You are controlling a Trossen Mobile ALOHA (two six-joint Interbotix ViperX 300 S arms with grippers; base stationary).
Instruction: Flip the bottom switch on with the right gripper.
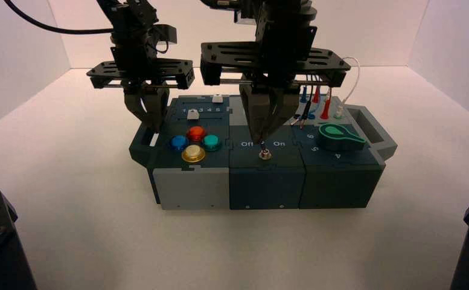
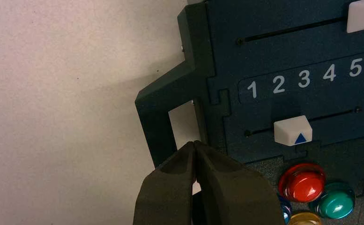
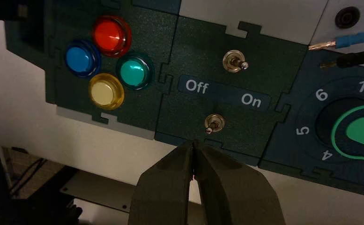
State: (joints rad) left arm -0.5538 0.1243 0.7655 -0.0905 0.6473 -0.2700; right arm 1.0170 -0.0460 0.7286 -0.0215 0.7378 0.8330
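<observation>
Your right gripper (image 1: 262, 138), the large black one with the wide slotted crossplate and dark tapering fingers, hangs over the middle panel of the dark blue-grey box (image 1: 340, 181), tips pinched together and holding nothing. In the high view its tips sit just above and slightly left of the bottom switch (image 1: 265, 154), a tiny metal toggle with a bright silver nut collar and short dark lever, on the front part of that middle panel under the white "Off" (image 3: 197, 86) and "On" (image 3: 251, 100) lettering. In the right wrist view the closed tips (image 3: 194, 145) are near that switch (image 3: 213, 123) but not touching it; its lever leans toward the "Off" side. You see a second silver toggle switch (image 3: 234, 61) on the far side of the lettering.

Your left gripper (image 1: 150, 124), smaller-looking and black, hangs at the box's left end by the dark handle loop (image 2: 159, 112), fingers (image 2: 170, 187) shut together and empty.

Round red (image 3: 110, 33), blue (image 3: 81, 58), teal (image 3: 134, 71) and yellow (image 3: 105, 91) push buttons cluster left of the switches. A green pointer knob (image 1: 339, 136) sits on the right panel. A white slider cap with a blue triangle (image 2: 292, 130) sits between numerals 2 and 3.
</observation>
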